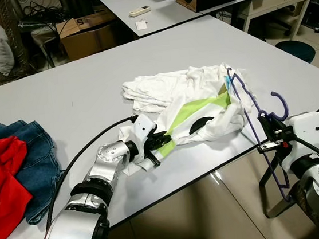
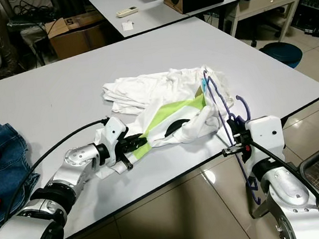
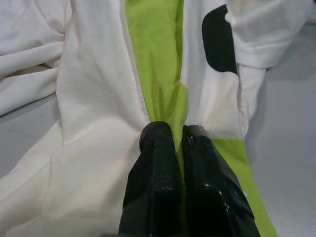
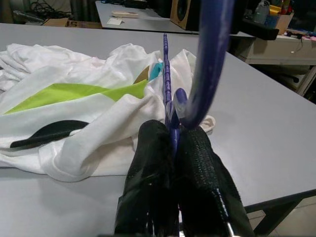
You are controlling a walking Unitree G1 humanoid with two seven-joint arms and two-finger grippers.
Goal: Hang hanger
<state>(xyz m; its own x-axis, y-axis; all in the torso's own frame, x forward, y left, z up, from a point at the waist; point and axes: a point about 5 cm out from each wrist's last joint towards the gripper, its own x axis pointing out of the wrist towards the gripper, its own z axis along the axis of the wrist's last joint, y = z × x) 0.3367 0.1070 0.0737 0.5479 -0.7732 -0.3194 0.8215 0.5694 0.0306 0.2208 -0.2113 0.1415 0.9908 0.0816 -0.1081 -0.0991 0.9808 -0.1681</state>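
Right gripper point(image 1: 270, 136) clamping hanger point(image 1: 250, 109) past table edge point(image 1: 211, 171)

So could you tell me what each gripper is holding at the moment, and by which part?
The left gripper pinches the white shirt by its green stripe. The right gripper clamps the purple hanger on the wire just below its hook.
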